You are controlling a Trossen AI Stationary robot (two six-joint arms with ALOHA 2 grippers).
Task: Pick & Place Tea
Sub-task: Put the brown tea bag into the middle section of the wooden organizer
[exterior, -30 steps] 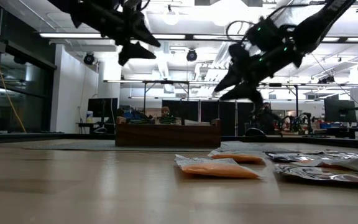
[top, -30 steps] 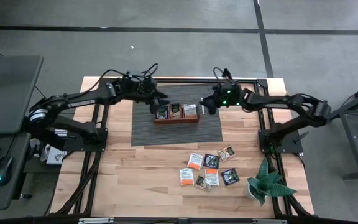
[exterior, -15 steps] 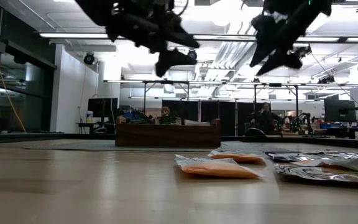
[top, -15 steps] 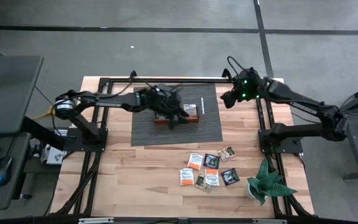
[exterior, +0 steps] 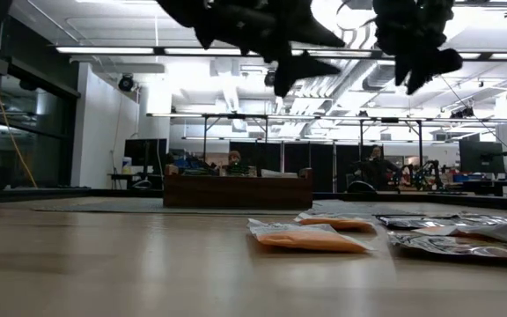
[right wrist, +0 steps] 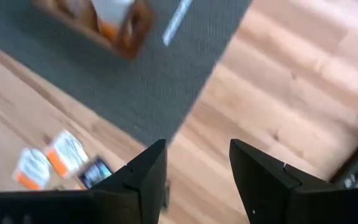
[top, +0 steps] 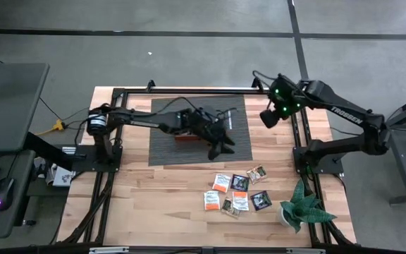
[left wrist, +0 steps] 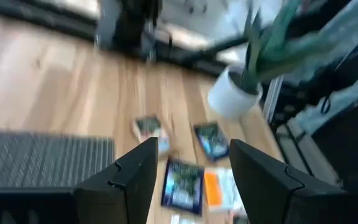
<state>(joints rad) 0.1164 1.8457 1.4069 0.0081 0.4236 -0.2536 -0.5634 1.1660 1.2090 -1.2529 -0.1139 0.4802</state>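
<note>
Above the grey mat (top: 239, 144), left gripper (top: 218, 147) spread, empty, aimed toward loose tea sachets (top: 237, 192). Far right, right gripper (top: 268, 118) spread, waiting clear of the surface (top: 154, 201).

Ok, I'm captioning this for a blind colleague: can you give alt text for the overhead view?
Seen from above, the left gripper reaches over a grey mat toward loose tea sachets on the wooden table, fingers open and empty. The right gripper hovers open at the mat's far right corner; a potted plant stands beside the sachets.
</note>
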